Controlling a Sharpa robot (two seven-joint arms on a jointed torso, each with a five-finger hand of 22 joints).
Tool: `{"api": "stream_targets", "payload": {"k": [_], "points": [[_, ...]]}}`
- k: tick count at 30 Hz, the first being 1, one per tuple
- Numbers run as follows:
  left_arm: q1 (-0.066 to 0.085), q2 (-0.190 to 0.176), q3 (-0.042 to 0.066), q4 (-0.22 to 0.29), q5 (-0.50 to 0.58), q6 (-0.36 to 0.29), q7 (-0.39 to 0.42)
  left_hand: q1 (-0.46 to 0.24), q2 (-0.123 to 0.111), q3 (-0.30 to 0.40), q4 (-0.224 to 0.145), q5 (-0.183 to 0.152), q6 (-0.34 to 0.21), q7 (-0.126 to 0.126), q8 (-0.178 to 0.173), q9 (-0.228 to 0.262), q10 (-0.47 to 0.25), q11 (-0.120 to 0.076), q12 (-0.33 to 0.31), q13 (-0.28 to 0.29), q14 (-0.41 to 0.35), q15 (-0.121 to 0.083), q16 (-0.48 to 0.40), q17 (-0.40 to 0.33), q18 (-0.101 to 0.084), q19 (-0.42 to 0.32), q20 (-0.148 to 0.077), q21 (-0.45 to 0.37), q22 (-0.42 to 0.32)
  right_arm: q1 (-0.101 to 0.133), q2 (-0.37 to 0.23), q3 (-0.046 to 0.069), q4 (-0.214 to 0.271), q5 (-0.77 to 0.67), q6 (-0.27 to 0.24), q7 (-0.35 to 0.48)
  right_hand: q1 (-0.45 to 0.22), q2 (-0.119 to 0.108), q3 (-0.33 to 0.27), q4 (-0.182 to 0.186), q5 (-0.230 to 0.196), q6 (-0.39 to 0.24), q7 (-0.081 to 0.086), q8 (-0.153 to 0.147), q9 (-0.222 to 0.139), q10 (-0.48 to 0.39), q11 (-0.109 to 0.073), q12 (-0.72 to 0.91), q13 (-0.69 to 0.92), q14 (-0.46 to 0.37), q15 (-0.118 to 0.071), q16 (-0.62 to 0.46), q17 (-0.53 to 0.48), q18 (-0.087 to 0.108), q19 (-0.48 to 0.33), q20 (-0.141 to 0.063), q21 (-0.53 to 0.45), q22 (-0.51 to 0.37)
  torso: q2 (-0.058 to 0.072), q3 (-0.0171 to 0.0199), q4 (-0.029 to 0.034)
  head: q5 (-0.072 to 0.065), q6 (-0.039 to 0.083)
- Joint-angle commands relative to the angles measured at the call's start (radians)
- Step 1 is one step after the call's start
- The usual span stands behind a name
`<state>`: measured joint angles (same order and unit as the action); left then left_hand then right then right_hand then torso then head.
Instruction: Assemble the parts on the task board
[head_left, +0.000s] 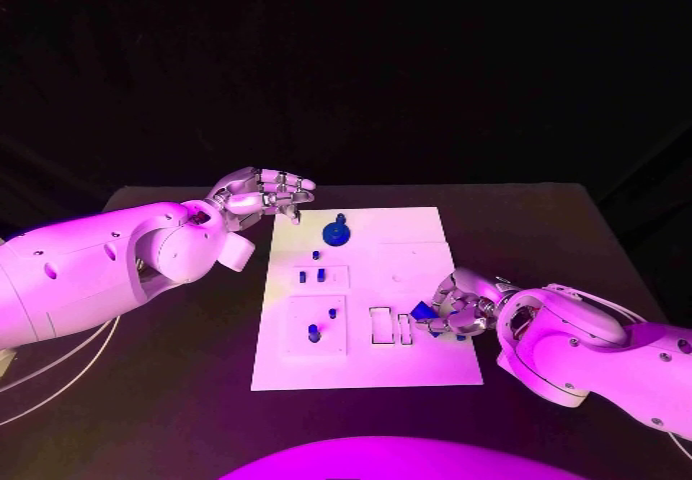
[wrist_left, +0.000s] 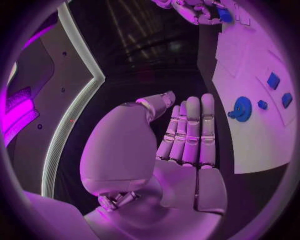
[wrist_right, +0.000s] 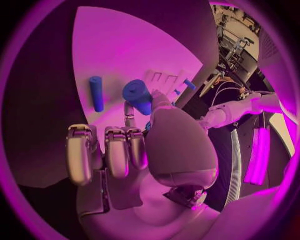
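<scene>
Black table (head_left: 173, 400), plain. White task board (head_left: 382, 370), marked with rectangular outlines, just washed pink by the light. Small blue parts: round blue disc (head_left: 336, 234), blue block (head_left: 424, 312), blue cylinder (wrist_right: 96, 93). White arms, silver left hand (head_left: 264, 192) and silver right hand (head_left: 464, 303), all tinted magenta too.

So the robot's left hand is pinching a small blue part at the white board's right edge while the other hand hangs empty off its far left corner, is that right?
Not quite: the right hand pinches the small blue part at the white task board's right edge, as the head view shows. The left hand is the empty one, off the far left corner.
</scene>
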<state>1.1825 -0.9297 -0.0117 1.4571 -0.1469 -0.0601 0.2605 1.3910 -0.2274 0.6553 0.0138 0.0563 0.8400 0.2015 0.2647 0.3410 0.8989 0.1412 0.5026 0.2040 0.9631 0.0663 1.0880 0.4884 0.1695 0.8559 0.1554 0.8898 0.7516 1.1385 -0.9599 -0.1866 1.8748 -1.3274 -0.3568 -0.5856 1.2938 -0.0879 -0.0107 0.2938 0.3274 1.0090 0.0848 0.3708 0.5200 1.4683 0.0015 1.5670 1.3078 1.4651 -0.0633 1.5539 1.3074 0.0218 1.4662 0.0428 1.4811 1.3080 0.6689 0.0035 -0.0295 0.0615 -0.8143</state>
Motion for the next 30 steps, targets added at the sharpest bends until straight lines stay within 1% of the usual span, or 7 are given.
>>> {"api": "stream_targets", "payload": {"k": [1,6,11,16,20,21,30], "points": [[0.000,0.001,0.000,0.002,0.006,0.015,0.004,-0.005,0.005,-0.005,0.003,0.001,-0.006,0.004,-0.005,-0.001,-0.004,-0.001,0.006,-0.001,-0.008,0.001,-0.006,-0.001,0.014,-0.002,0.006,-0.001,-0.001,0.015,-0.001,0.002,0.014,0.075,-0.041,0.018,-0.025,0.019,0.004,0.000,0.002,0.026,-0.020,0.011,0.012,0.103,-0.009,0.004,0.263,0.097,-0.007,0.005,0.221,-0.006,0.088,-0.007,0.004,0.243,0.000,-0.0006,0.0005,-0.002,0.002],[0.000,0.000,0.000,0.003,0.006,0.013,0.004,-0.005,0.005,-0.005,0.003,0.001,-0.006,0.004,-0.005,-0.001,-0.004,-0.001,0.006,-0.001,-0.008,0.001,-0.006,-0.001,0.014,-0.002,0.006,-0.001,-0.001,0.022,0.010,0.002,0.016,0.118,-0.029,0.024,-0.039,0.022,0.002,0.000,-0.002,0.027,-0.020,0.013,0.012,0.103,-0.010,0.004,0.263,0.097,-0.008,0.004,0.221,-0.007,0.089,-0.008,0.004,0.243,0.001,-0.0001,0.0005,-0.003,0.002],[0.000,0.002,0.000,0.004,0.006,0.015,0.004,-0.005,0.005,-0.005,0.003,0.001,-0.006,0.004,-0.005,-0.001,-0.004,-0.001,0.006,-0.001,-0.008,0.001,-0.006,-0.001,0.014,-0.002,0.006,-0.001,-0.001,0.012,0.038,0.001,0.003,0.154,-0.008,0.025,-0.050,0.028,0.003,-0.001,-0.010,0.033,-0.024,0.019,0.014,0.103,-0.012,0.004,0.263,0.097,-0.010,0.004,0.219,-0.007,0.089,-0.010,0.005,0.243,0.000,-0.0009,0.0007,-0.002,0.002],[0.000,0.002,0.000,0.004,0.006,0.015,0.003,-0.005,0.005,-0.005,0.003,0.001,-0.006,0.004,-0.005,-0.001,-0.004,-0.001,0.006,-0.001,-0.008,0.001,-0.006,-0.001,0.014,-0.002,0.006,-0.001,-0.001,-0.004,0.072,0.001,-0.008,0.169,0.006,0.022,-0.076,0.032,-0.004,0.000,-0.035,0.039,-0.027,0.030,0.019,0.103,-0.015,0.004,0.263,0.097,-0.013,0.004,0.219,-0.007,0.089,-0.012,0.005,0.243,0.001,0.0002,0.0011,-0.002,0.002],[0.000,0.003,0.000,0.004,0.007,0.016,0.002,-0.005,0.005,-0.005,0.003,0.001,-0.006,0.004,-0.005,-0.001,-0.004,-0.001,0.006,-0.001,-0.008,0.001,-0.006,-0.001,0.014,-0.002,0.006,-0.001,-0.001,-0.011,0.096,0.001,-0.017,0.151,0.006,0.012,-0.119,0.039,-0.023,0.000,-0.114,0.051,-0.036,0.058,0.032,0.103,-0.023,0.004,0.263,0.096,-0.020,0.003,0.217,-0.006,0.088,-0.018,0.001,0.242,0.000,0.0000,0.0015,-0.003,0.002],[0.000,0.003,0.000,0.004,0.007,0.016,0.002,-0.005,0.005,-0.005,0.003,0.001,-0.006,0.004,-0.005,-0.001,-0.004,-0.001,0.006,-0.001,-0.008,0.001,-0.006,-0.001,0.014,-0.002,0.006,-0.001,-0.001,-0.011,0.100,0.001,-0.020,0.146,0.004,0.010,-0.122,0.040,-0.026,0.000,-0.121,0.051,-0.037,0.062,0.034,0.103,-0.024,0.004,0.263,0.096,-0.020,0.002,0.217,-0.006,0.088,-0.018,0.001,0.242,0.000,-0.0002,0.0013,-0.003,0.002],[0.000,0.003,0.000,0.005,0.007,0.017,0.001,-0.005,0.005,-0.005,0.003,0.001,-0.006,0.004,-0.005,-0.001,-0.004,-0.001,0.006,-0.001,-0.008,0.001,-0.006,-0.001,0.014,-0.002,0.006,-0.001,-0.001,-0.013,0.128,0.001,-0.046,0.110,-0.009,-0.003,-0.135,0.041,-0.034,0.000,-0.138,0.050,-0.038,0.070,0.038,0.103,-0.025,0.004,0.263,0.096,-0.021,0.002,0.217,-0.006,0.088,-0.020,0.003,0.242,0.001,-0.0005,0.0016,-0.003,0.002]]}}
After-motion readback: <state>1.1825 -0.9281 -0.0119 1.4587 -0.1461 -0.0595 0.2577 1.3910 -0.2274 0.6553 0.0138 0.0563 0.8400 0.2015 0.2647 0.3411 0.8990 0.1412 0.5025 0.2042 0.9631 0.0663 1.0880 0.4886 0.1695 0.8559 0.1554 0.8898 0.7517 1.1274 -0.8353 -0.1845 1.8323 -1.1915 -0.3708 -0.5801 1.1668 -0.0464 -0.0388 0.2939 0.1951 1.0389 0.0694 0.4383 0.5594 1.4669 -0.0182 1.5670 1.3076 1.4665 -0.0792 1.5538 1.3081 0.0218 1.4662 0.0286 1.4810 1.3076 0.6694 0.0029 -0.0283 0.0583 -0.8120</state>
